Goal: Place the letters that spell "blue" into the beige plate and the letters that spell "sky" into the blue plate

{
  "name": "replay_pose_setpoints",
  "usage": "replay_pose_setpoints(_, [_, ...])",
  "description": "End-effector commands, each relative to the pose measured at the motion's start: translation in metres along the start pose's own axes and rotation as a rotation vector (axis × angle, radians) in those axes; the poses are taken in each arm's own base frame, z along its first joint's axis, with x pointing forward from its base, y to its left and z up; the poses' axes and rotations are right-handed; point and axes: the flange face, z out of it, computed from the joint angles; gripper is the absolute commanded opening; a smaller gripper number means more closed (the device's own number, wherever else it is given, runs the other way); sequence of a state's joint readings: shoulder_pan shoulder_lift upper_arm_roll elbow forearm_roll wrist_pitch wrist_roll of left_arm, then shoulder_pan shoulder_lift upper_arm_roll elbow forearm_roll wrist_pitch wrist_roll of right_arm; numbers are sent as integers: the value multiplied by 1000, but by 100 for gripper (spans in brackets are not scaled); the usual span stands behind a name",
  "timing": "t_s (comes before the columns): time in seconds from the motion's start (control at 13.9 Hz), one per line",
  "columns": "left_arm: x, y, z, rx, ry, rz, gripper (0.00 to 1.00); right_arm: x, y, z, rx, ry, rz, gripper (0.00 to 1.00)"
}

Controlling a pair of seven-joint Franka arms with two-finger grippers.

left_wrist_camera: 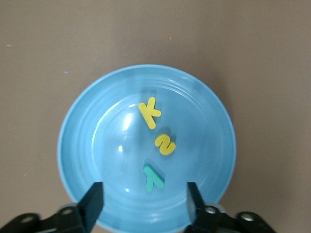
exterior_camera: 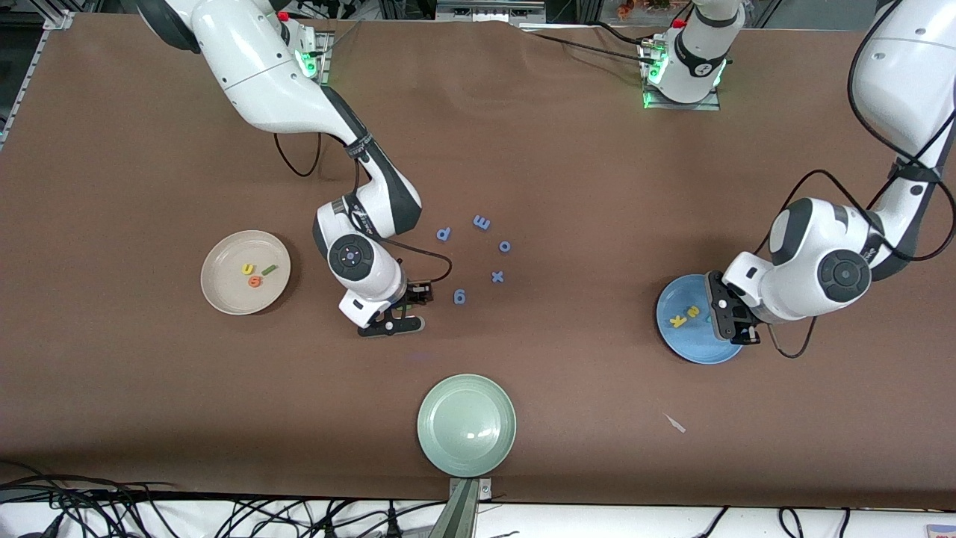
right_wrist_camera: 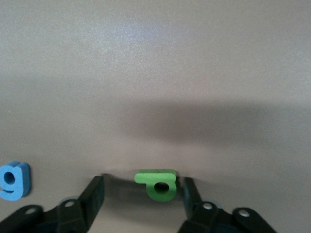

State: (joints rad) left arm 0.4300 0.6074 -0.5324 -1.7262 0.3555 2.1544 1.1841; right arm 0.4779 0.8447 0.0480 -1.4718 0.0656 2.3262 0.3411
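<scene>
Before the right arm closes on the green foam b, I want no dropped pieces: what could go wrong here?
1. The right gripper straddles the olive-green foam b off-centre, one finger almost touching, so closing may push or tilt it.
2. The periwinkle-blue foam g lies close beside and could get nudged.
3. The open left gripper hangs low over the blue plate.

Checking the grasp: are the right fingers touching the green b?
Cannot tell. In the right wrist view the fingers flank the b; one looks against it, but no plain contact.
</scene>
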Motion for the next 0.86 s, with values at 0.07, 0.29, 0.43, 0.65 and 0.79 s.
replay_pose_setpoints(0.07, [7,1,-49,-88,80,-151,100,4,-2,3,3,10,-6,38])
replay_pose_setpoints(0.29, [31,1,-102,-176,117,-320,100,6,-2,-3,8,14,-11,30])
replay_pose_setpoints(0.43, [46,8,-128,-223,85,-469,100,14,14,-19,0,7,6,28])
replay_pose_setpoints(0.65, [75,29,-175,-226,37,-661,100,22,49,-53,-7,-24,-50,26])
replay_pose_setpoints(0.79, [95,49,-214,-164,19,-846,100,21,62,-65,-26,-65,-42,25])
